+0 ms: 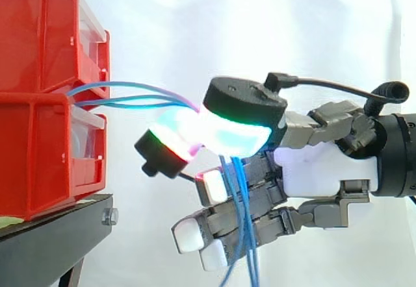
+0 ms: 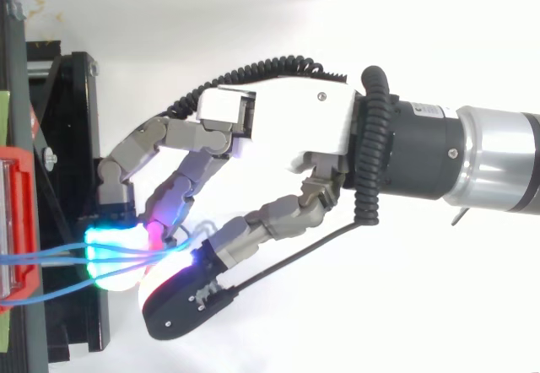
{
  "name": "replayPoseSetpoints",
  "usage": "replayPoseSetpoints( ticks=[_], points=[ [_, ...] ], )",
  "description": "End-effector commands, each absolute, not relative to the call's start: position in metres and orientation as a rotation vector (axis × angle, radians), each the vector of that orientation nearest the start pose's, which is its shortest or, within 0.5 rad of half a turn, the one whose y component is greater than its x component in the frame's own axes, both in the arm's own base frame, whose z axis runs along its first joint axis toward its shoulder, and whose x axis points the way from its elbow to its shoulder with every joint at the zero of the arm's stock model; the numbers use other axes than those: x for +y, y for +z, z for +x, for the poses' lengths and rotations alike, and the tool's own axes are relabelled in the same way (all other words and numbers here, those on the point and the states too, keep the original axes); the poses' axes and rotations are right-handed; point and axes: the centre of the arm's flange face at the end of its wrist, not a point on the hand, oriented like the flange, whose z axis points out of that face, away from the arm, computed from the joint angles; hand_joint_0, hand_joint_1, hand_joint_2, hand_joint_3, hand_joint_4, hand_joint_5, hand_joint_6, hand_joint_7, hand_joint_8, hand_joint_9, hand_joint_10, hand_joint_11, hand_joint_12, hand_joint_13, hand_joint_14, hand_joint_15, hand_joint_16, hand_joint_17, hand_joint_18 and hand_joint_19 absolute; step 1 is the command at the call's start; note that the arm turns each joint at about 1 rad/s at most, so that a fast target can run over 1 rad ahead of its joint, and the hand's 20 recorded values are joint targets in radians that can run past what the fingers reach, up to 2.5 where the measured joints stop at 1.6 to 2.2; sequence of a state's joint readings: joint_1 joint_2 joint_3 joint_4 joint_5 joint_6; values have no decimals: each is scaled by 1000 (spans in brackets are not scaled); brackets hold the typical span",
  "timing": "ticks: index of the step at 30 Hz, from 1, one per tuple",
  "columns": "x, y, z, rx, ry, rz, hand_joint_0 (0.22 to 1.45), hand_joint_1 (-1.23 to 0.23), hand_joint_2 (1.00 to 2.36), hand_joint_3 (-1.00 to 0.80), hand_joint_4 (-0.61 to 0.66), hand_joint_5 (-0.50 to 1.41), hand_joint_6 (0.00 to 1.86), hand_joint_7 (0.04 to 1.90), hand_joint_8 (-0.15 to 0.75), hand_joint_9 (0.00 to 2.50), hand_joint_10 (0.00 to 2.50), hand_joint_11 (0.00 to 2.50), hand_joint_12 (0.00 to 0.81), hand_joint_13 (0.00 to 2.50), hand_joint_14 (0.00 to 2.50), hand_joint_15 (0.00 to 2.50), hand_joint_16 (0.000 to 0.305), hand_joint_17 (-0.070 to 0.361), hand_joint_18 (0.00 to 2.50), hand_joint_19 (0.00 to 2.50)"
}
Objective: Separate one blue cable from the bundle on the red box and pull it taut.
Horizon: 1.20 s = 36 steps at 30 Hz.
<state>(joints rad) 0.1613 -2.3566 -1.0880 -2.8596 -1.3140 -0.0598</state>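
Two red bins stand stacked at the edge of the black stand; white curtain behind. The blue cables leave the seam between the bins at their front face and run through open air to the hand; the hand sits near the bins' front, not touching them.

The hand is closed in a pinch; thumb and one finger are curled together, their glowing pads pressed on the cables; the other fingers are half-curled below, holding nothing visible. Past the pinch the loose ends hang straight down in front of the lower fingers.

Progress, as judged:
- Grip is made on the bundle.
- Separation looks not done; more than one strand appears to enter the pinch. Cannot tell whether all are clamped or some only ride alongside.
- Tension is partial; the upper strand bows in a shallow arc, the lower is nearly straight.
- Left to do: shed all strands but one, then draw the hand away from the bins until that one runs straight.

Count:
- One hand, two bins, one stand.
- Side view shows two clear strands between bins and pads; from above the blue cables show as three lines; so two at least, likely three.
- The hanging ends overlap; two or three, cannot split them.
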Motion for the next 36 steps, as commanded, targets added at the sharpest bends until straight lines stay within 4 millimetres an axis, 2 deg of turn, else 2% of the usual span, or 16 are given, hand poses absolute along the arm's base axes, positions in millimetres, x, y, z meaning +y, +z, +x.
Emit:
replayPoseSetpoints(
  ticks=[1,7,11,13,16,24,29,31,34,36],
  points=[
    [-33,245,785,1186,1081,1222,537,-771,1000,-500,22,-117,907,821,187,1137,19,562,309,842,17,417,41,91,735,485],
    [-33,243,785,1188,1078,1225,477,-611,1000,-500,53,-111,880,860,209,1159,18,540,333,854,17,423,46,103,739,484],
    [-33,242,783,1202,1070,1234,521,-580,1000,-500,43,-114,876,868,203,1152,17,550,321,841,18,433,43,97,709,507],
    [-34,241,782,1210,1065,1241,578,-612,1001,-485,21,-117,873,895,192,1142,17,554,307,832,18,442,40,91,686,522],
    [-34,239,778,1234,1049,1257,583,-667,1010,-351,6,-125,885,903,198,1128,19,564,306,839,18,443,41,92,694,517],
    [-32,243,774,1265,1037,1269,597,-765,1014,-230,8,-136,907,836,209,1101,18,562,322,850,17,426,44,99,731,495],
    [-30,242,773,1272,1039,1271,657,-859,1014,-303,-56,-150,915,840,188,1066,20,571,304,828,19,427,40,90,716,494],
    [-30,242,773,1272,1039,1271,690,-881,1008,-396,-82,-151,917,822,181,1063,17,571,302,830,19,413,39,88,731,473],
    [-32,246,773,1269,1038,1269,715,-874,1001,-500,-91,-152,918,818,182,1067,19,559,297,834,17,411,39,87,739,473],
    [-33,248,772,1265,1037,1267,708,-875,1000,-500,-61,-152,918,804,178,1066,17,562,297,836,18,418,38,86,742,470]
  ],
)
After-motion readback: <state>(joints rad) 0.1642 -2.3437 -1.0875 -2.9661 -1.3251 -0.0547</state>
